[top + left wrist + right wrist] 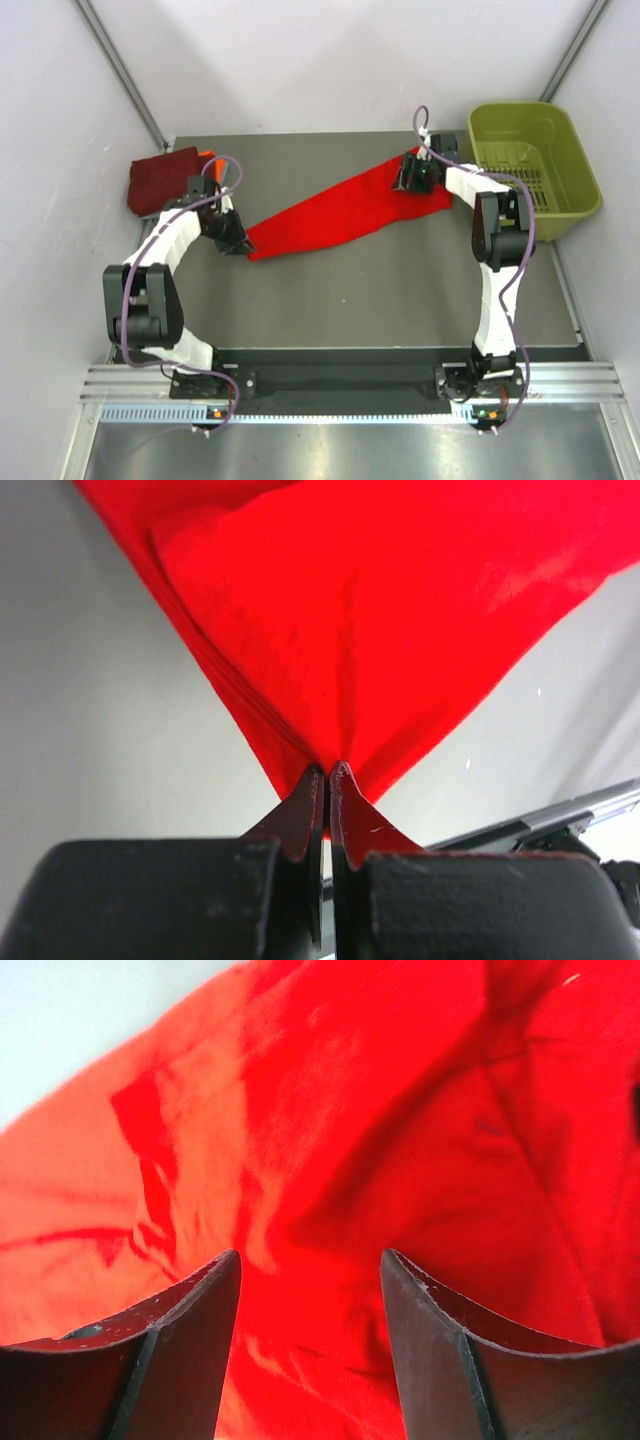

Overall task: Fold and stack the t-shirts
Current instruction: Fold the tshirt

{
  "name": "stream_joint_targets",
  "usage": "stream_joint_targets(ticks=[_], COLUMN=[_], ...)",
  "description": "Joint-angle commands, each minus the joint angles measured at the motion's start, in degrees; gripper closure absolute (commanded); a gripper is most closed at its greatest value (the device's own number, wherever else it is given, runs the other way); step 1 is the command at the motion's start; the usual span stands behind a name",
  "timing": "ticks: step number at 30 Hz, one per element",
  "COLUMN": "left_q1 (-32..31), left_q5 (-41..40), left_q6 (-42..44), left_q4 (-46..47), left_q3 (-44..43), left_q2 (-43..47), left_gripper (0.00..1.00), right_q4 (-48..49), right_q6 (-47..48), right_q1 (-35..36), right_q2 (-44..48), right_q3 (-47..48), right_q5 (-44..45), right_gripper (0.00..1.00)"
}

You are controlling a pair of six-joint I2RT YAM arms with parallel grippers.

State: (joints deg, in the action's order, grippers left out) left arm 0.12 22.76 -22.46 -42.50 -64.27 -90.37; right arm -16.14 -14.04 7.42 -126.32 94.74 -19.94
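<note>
L gripper (pixel 328 772) clamped on red tee (pixel 330 212) corner, R gripper (pixel 310 1262) agape at far end, basket (pixel 520 108) near

Bright, even light fills the overhead view, seemingly from above. The white walls wash out pale, and the bench (pixel 400 290) carries only faint, soft shadows beneath the arms. The wrist views are softer. The red t-shirt (pixel 380 610) glows oversaturated, its folds blurred at close range, and the right claw (pixel 310 1255) looks dark and slightly unsharp.
</note>
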Motion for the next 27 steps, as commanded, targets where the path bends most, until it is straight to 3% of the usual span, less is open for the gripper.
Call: stream_joint_targets(ticks=[1, 7, 16, 27], left_q1=[0.1, -1.5, -4.7, -4.8], left_q5=[2.4, 4.1, 5.4, 4.9], left_q6=[0.0, 1.2, 4.7, 3.3], left_q4=[-1.7, -1.6, -2.4, -1.8], left_q3=[3.7, 10.6, 11.7, 11.5], left_q2=[5.3, 11.3, 13.6, 15.8], left_gripper=[1.0, 1.0, 1.0, 1.0], right_q4=[0.8, 0.9, 3.7, 2.1], right_q6=[-0.1, -3.6, -6.6, -3.1], right_q1=[0.9, 1.1, 2.3, 1.7], right_q2=[-1.5, -7.2, -11.3, 9.3], right_q3=[5.4, 14.0, 18.8, 8.9], right_q5=[0.3, -1.5, -3.0, -0.6], right_gripper=[0.41, 0.41, 0.41, 0.39])
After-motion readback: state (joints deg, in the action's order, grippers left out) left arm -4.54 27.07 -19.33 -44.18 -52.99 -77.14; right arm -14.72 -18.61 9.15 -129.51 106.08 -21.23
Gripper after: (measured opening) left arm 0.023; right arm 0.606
